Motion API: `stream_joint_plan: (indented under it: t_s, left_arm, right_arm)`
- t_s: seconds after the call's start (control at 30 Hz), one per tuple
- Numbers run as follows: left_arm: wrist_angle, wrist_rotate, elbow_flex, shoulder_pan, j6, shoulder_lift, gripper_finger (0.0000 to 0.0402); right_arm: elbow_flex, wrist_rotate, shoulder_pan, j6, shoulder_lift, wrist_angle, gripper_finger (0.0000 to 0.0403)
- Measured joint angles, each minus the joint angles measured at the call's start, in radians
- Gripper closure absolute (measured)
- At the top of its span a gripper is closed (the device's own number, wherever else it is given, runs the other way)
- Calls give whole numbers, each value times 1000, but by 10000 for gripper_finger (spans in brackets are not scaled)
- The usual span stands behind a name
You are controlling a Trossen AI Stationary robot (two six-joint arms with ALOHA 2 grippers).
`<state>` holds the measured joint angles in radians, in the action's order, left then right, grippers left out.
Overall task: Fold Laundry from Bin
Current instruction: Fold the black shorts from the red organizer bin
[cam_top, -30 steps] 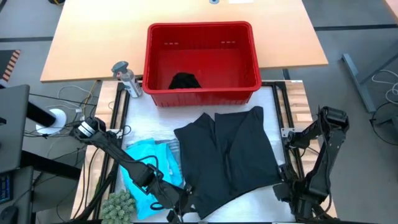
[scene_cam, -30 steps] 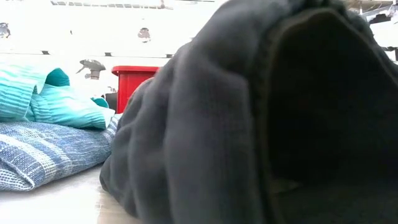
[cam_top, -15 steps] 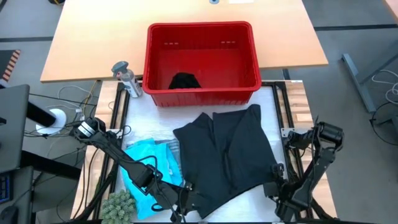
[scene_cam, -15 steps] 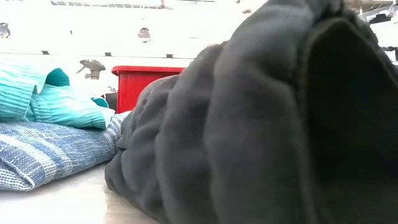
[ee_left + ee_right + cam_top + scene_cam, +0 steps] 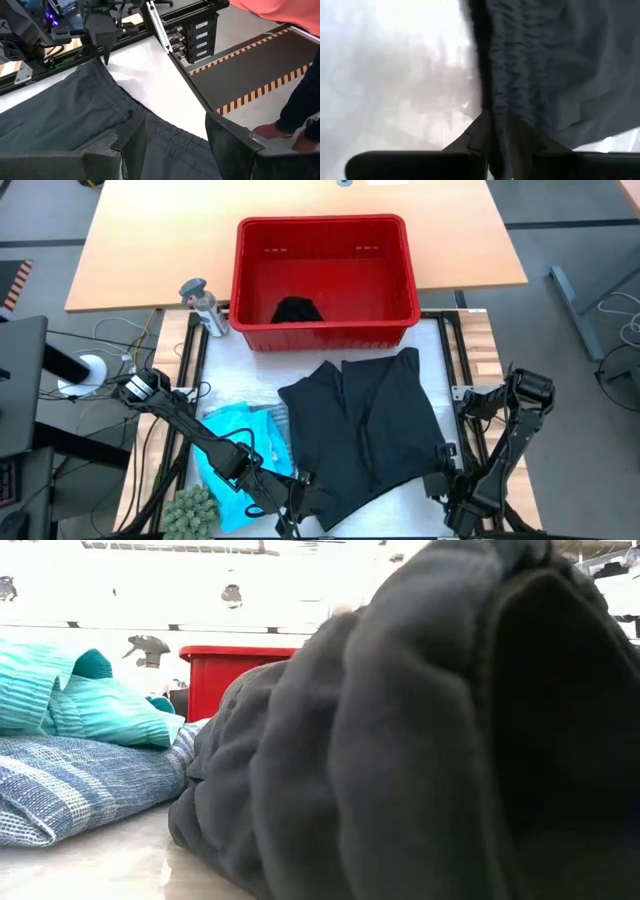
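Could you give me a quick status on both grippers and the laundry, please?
Left gripper open over the black cloth garment. Right gripper shut on its waistband edge. Another black piece in the red plastic bin. Nothing blocking.

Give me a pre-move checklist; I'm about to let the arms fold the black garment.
1. Right end effector shut on the black cloth garment: ok.
2. Left end effector gripping it: not ok, open astride the waistband.
3. Garment spread flat: ok in the high view.
4. Red rectangular plastic bin emptied: not ok, a black piece lies inside.
5. Person's shoe off the table: ok.
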<state>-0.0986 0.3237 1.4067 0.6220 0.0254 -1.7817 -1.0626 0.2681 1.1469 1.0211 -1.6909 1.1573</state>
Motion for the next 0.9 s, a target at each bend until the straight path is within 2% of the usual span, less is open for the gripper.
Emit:
stream_joint_plan:
  t_s: [0.1, 0.2, 0.57, 0.67, 0.9]
  left_arm:
    - [-2, 0, 0, 0, 0, 0, 214]
    - [-10, -1, 0, 0, -1, 0, 214]
    - [-19, -2, 0, 0, -10, 0, 214]
    - [-19, -1, 0, 0, -10, 0, 214]
    - [-24, 0, 0, 0, -11, 0, 214]
  right_arm:
    - [0, 16, 8, -2, 2, -24, 322]
    - [0, 8, 10, -9, 2, -16, 304]
    - [0, -30, -5, -30, 2, 5, 165]
    - [0, -15, -10, -27, 2, 33, 160]
    - [4, 30, -10, -41, 2, 5, 180]
